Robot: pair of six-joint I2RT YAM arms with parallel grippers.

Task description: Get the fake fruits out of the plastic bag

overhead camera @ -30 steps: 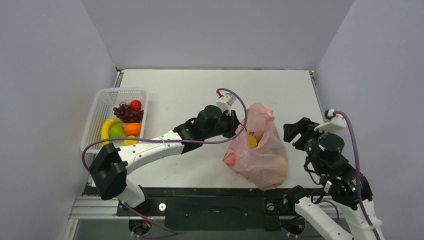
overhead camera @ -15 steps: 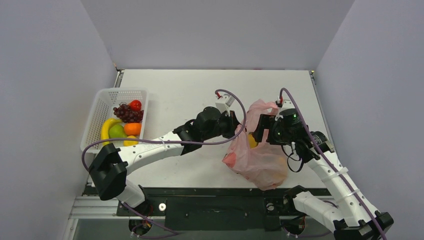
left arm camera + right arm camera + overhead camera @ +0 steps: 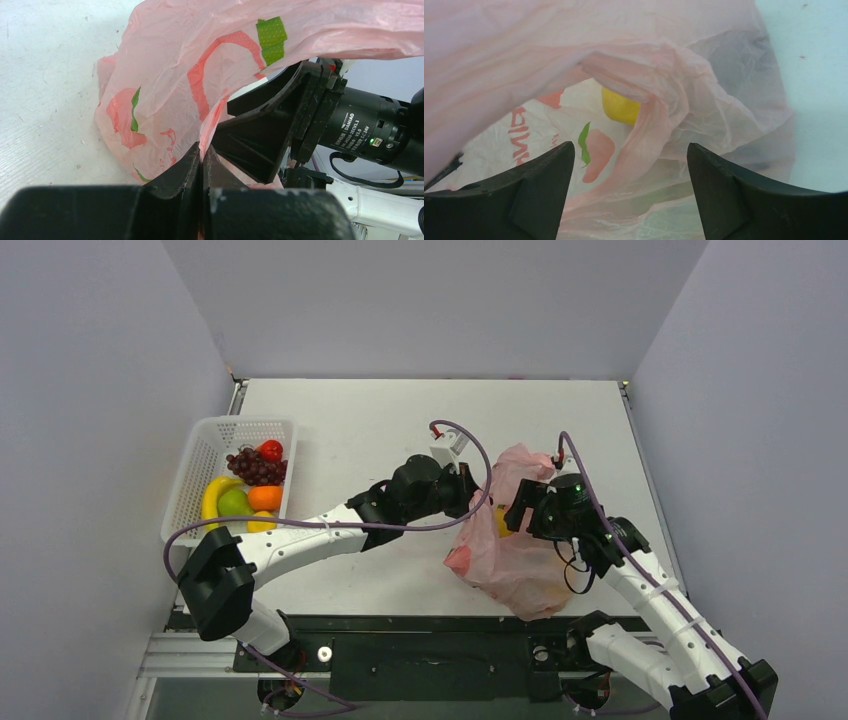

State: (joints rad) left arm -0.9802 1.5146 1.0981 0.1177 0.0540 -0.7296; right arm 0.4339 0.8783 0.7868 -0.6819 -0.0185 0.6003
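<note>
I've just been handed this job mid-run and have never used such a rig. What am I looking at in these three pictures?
The machine is a left arm and a right arm, bolted at the near edge of a white table. The wide picture looks down from above and behind them. The other two come from a camera on each wrist, so each shows its own hand at the bottom. The left hand is shut, pinching the edge of the pink bag to hold it up. The right hand is open at the bag's mouth and holds nothing; a yellow fruit lies inside just ahead of it. At far left stands a white basket holding fruits: grapes, a banana, an orange and others.
</note>
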